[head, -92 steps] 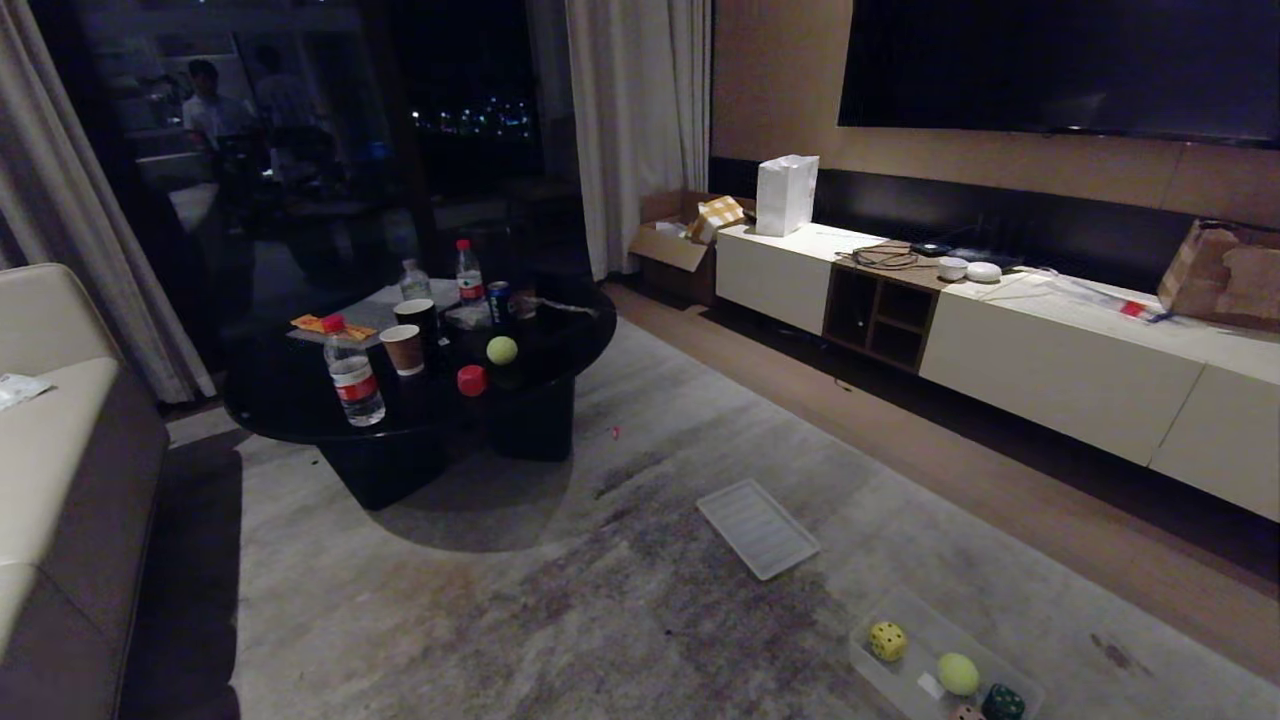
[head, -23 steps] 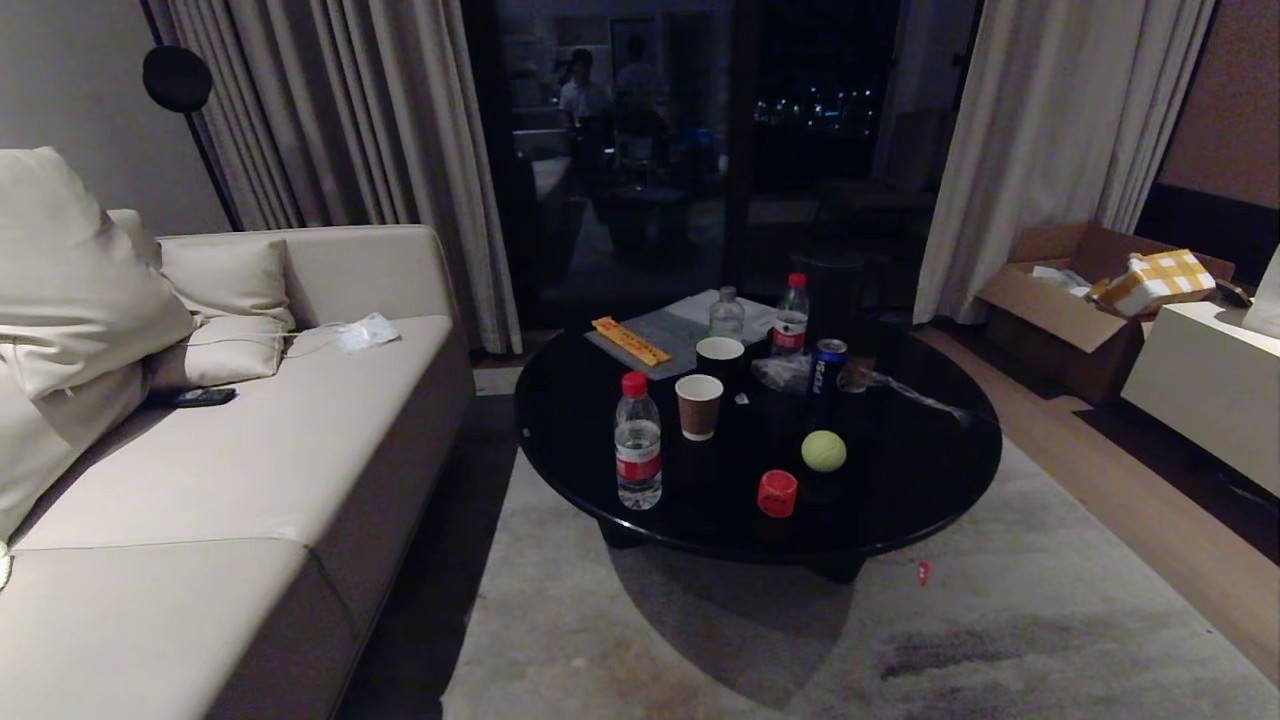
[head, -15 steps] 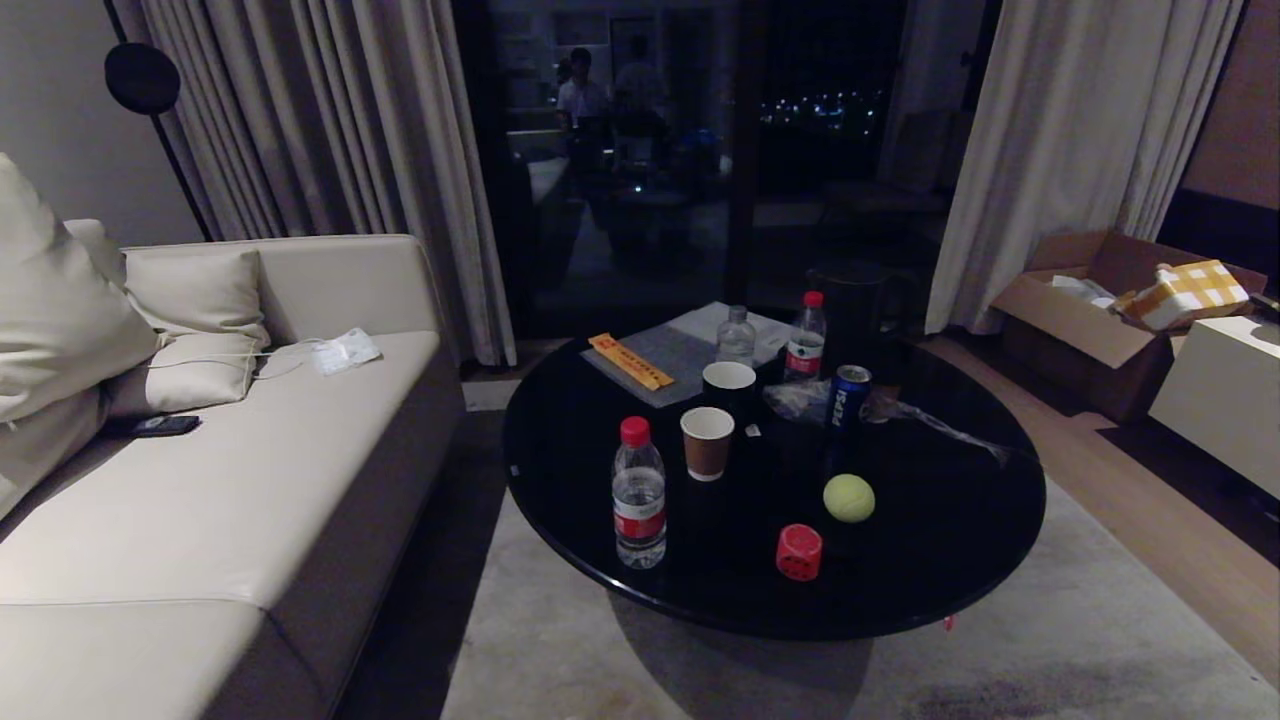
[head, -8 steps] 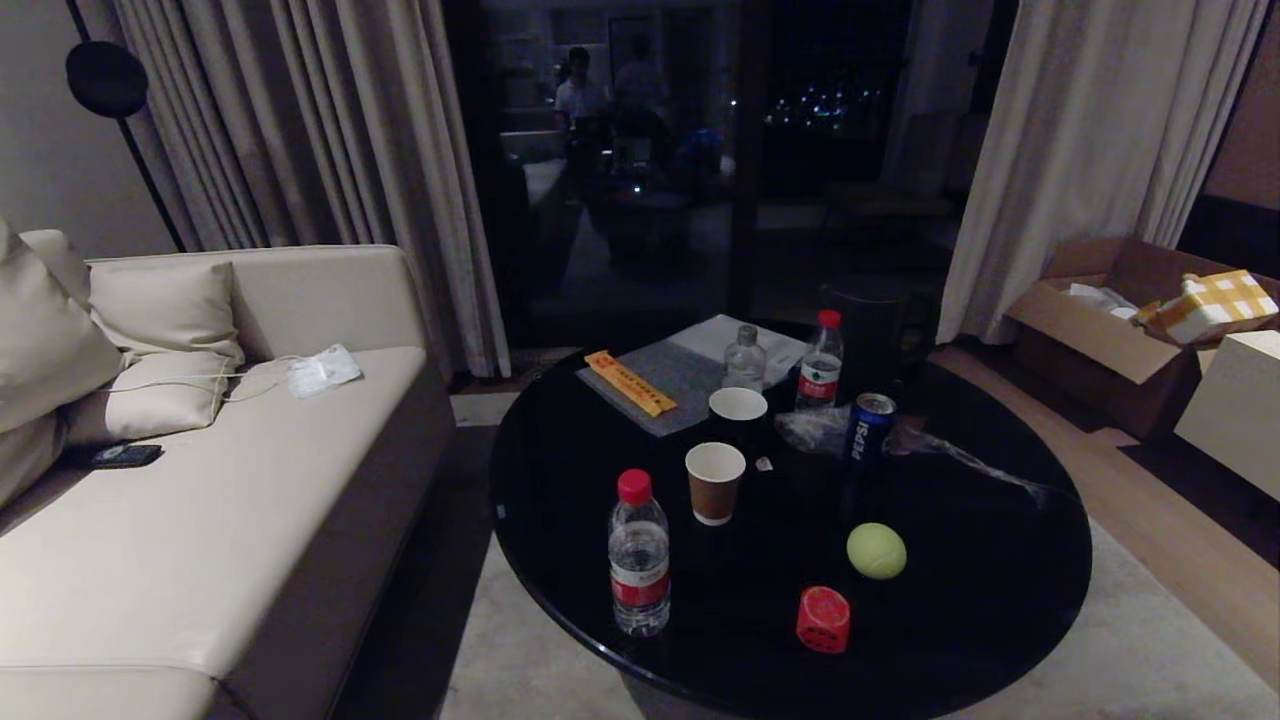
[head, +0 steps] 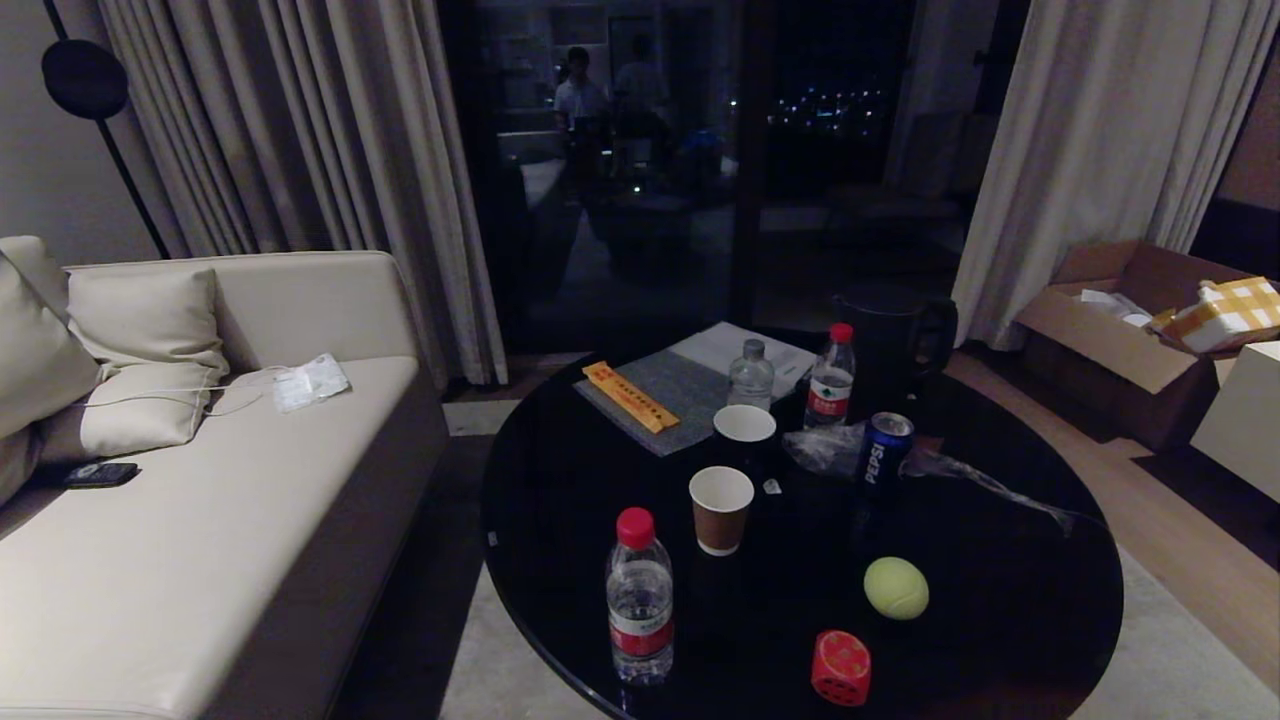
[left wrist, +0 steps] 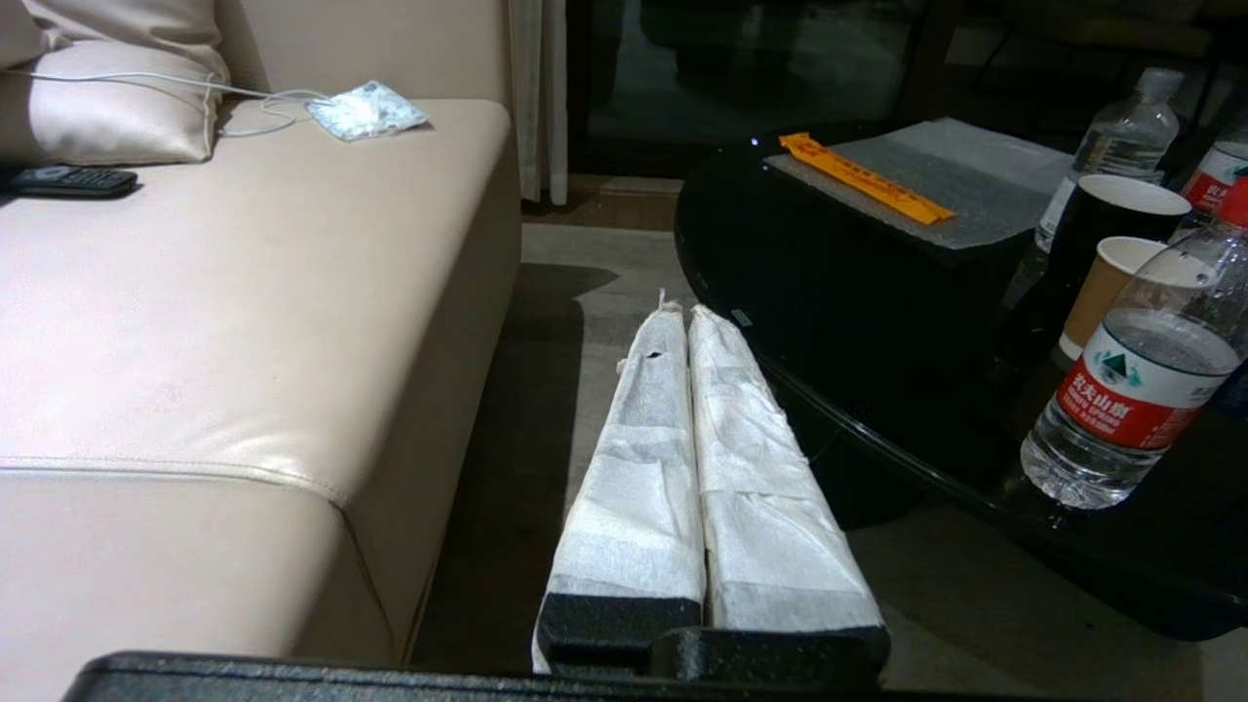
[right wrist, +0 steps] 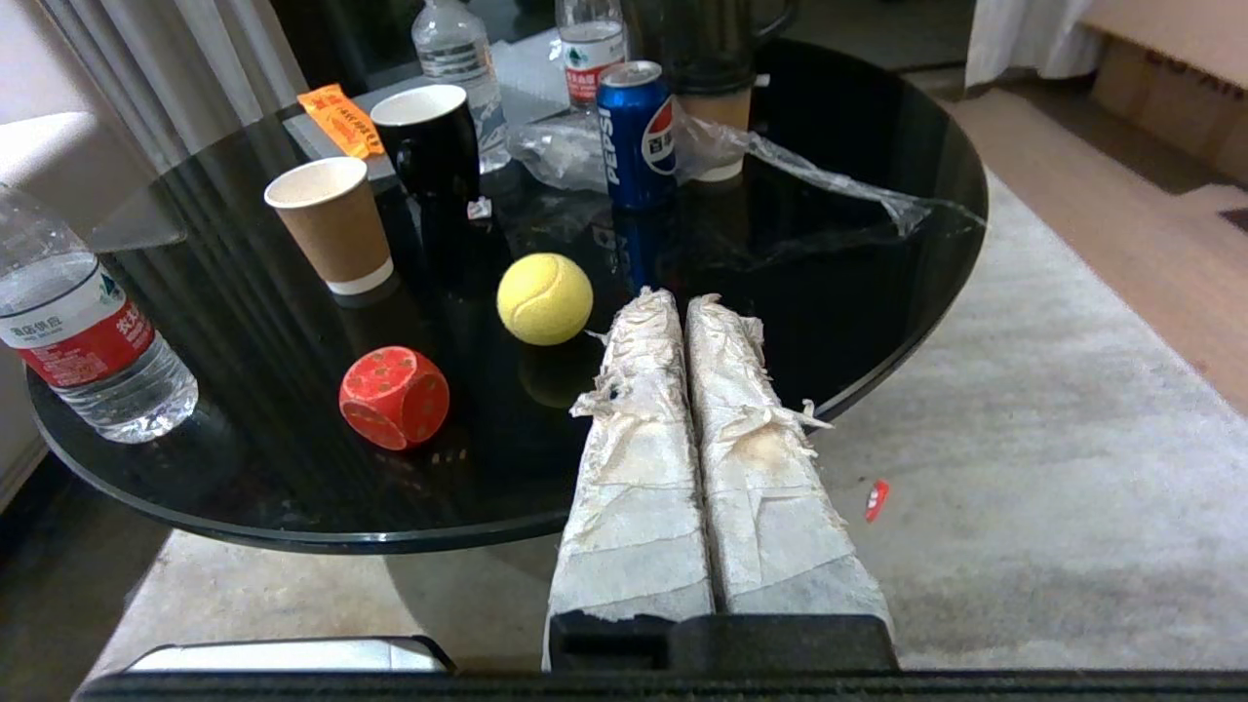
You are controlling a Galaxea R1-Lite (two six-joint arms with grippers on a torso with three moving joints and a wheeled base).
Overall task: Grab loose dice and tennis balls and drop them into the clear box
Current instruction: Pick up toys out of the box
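A yellow-green tennis ball [head: 896, 587] [right wrist: 544, 297] and a red die [head: 840, 667] [right wrist: 394, 397] rest on the round black glass table [head: 1000, 610] near its front edge. My right gripper [right wrist: 676, 297] is shut and empty, its wrapped tips high above the table, well away from the ball. Between the sofa and the table's left edge my left gripper [left wrist: 682, 314] is shut and empty, high over the rug. Neither arm appears in the head view. The clear box is out of view.
On the table stand water bottles [head: 640, 598], two paper cups [head: 721, 508], a black cup [head: 744, 432], a Pepsi can [head: 886, 447], a plastic wrapper and a grey mat with an orange packet [head: 630, 396]. A beige sofa [head: 200, 520] is left. A small red scrap [right wrist: 877, 499] lies on the rug.
The whole head view has swung left away from the clear box and then closed in on the table, so the ball and die now sit lower and larger. Both arms have kept still.
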